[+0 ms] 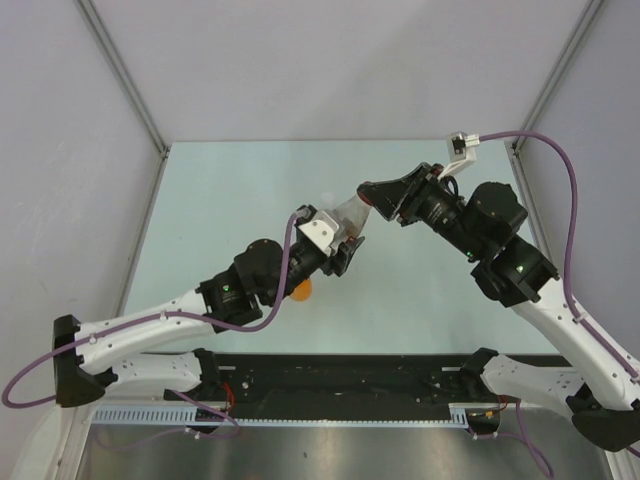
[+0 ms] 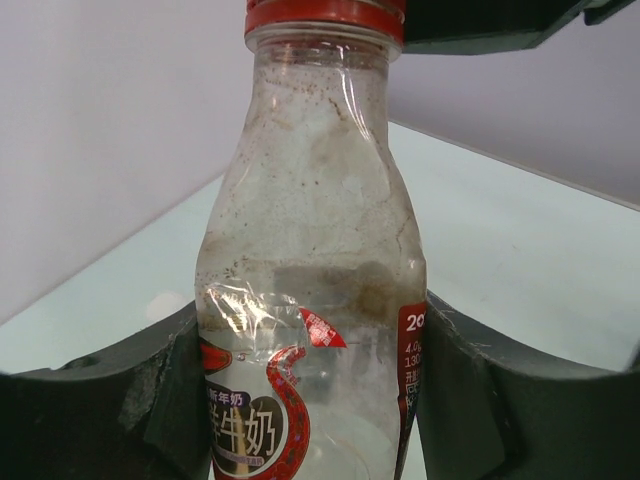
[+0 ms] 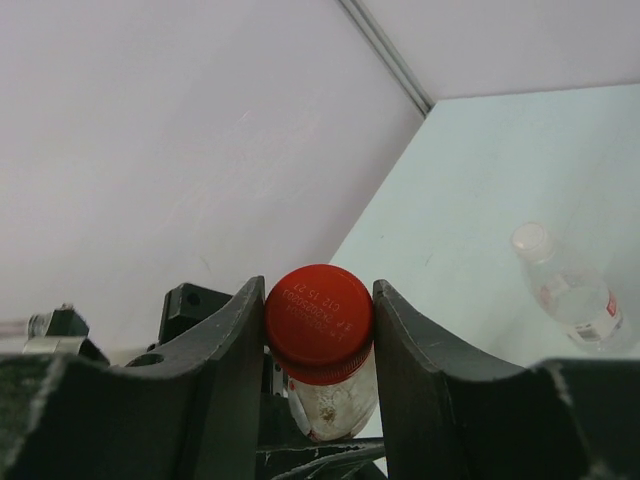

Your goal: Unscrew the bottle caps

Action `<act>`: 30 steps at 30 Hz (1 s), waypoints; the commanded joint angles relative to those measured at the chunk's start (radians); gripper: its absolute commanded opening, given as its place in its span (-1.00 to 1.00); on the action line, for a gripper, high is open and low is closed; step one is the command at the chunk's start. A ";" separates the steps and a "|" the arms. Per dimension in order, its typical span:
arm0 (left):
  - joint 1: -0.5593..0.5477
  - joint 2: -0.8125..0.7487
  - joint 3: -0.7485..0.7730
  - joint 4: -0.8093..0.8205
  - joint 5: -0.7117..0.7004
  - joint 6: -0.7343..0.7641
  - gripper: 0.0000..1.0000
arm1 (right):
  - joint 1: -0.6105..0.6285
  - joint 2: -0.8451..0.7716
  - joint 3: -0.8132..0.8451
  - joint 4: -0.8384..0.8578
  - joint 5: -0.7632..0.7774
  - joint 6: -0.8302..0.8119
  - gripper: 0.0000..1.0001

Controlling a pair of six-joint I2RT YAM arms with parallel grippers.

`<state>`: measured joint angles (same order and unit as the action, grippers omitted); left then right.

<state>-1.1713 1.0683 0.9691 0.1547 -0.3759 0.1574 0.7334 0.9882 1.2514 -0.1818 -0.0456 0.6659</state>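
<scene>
Plainly, left fingers [image 2: 100,420] clamp the clear bottle [image 2: 310,250] while right fingers [image 3: 220,380] pinch its red cap [image 3: 318,322].

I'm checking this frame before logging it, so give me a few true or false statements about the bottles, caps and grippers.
1. The left gripper grips the clear bottle by its body. True.
2. The right gripper pinches a white cap. False: it pinches the red cap.
3. The red cap is already off. False: it sits on the clear bottle's neck.
4. A second bottle rests on the table, apart from both grippers. True.
</scene>
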 commanded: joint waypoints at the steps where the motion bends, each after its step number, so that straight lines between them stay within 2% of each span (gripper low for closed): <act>1: 0.016 -0.021 0.089 -0.056 0.395 -0.059 -1.00 | 0.004 -0.006 0.031 0.033 -0.179 -0.097 -1.00; 7: 0.110 -0.034 0.149 -0.063 0.794 -0.217 -0.99 | 0.004 -0.020 0.031 0.007 -0.322 -0.184 -1.00; 13: 0.257 -0.028 0.154 0.061 1.191 -0.439 -1.00 | 0.000 -0.059 0.031 -0.016 -0.494 -0.294 -1.00; 20: 0.289 0.054 0.218 0.166 1.451 -0.591 -1.00 | 0.000 -0.086 0.031 -0.064 -0.648 -0.403 -1.00; 25: 0.298 0.113 0.237 0.281 1.540 -0.725 -1.00 | 0.000 -0.114 0.031 -0.073 -0.786 -0.454 -1.00; 30: 0.302 0.163 0.244 0.469 1.629 -0.890 -1.00 | -0.002 -0.131 0.031 -0.084 -0.890 -0.494 -1.00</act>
<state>-0.8692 1.2091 1.1320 0.3374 1.1687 -0.5430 0.7193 0.8398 1.2987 -0.1352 -0.7555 0.2417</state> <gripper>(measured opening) 0.678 0.450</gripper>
